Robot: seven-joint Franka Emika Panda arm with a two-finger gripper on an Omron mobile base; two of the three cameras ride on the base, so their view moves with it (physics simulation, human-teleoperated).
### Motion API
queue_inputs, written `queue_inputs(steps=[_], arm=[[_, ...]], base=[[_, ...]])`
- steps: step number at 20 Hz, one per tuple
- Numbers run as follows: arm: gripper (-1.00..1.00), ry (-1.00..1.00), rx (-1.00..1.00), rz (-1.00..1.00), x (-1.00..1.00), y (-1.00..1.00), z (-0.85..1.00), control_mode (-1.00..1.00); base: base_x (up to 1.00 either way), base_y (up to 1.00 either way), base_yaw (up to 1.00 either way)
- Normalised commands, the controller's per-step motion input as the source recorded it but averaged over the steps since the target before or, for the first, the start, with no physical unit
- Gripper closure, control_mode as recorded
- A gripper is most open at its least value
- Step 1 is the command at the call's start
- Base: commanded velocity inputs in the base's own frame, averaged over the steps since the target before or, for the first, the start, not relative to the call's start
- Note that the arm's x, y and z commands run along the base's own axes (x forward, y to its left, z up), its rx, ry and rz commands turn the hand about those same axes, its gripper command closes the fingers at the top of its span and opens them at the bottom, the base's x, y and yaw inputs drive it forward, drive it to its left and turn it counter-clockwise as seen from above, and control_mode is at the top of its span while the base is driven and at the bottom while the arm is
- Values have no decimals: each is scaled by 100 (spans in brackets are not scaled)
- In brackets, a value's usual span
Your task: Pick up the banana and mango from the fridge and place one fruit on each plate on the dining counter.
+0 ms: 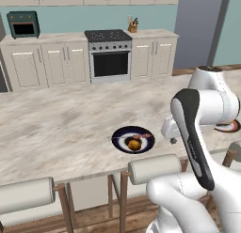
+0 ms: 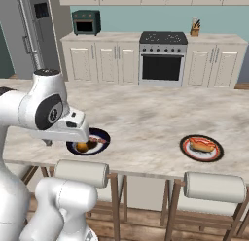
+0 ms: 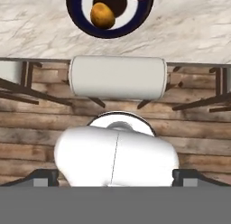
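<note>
Fingers [image 3: 115, 184] spread wide and empty, their two dark tips far apart at the bottom of the hand view; the hand hangs over the near edge of the surface, looking down past a padded stool back [image 3: 118, 77] to the wooden floor [image 3: 45, 128], a pose that reads as clear of the work, not a reach; just beyond that stool, the navy plate [image 1: 147, 143] lies near the front edge of the dining surface [image 1: 61, 124], and the mango [image 1: 134, 144] rests on it, slightly off centre, beside a small reddish item at the plate's far rim that is too small to name; the fruit lying free on the plate suggests this delivery is done; well to the right along the same surface, the red-rimmed plate [image 2: 186, 148] carries an orange-yellow item [image 2: 202, 146], a hot dog in a bun; the fridge [image 2: 24, 36] stands far left, doors closed; stove [image 2: 163, 58] and cream cabinets [image 2: 99, 60] line the far wall.
</note>
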Motion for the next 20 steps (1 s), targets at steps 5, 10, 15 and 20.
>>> queue_inputs(steps=[5,10,15,20], arm=[[-100,-25,-7,-6,-21,7,25,-100],[-100,-38,0,-3,-34,3,22,-100],[-100,-9,0,-1,-16,0,14,-100],[-100,0,0,0,-6,0,0,-100]], base=[[0,0,0],[0,0,0],[0,0,0],[0,0,0]])
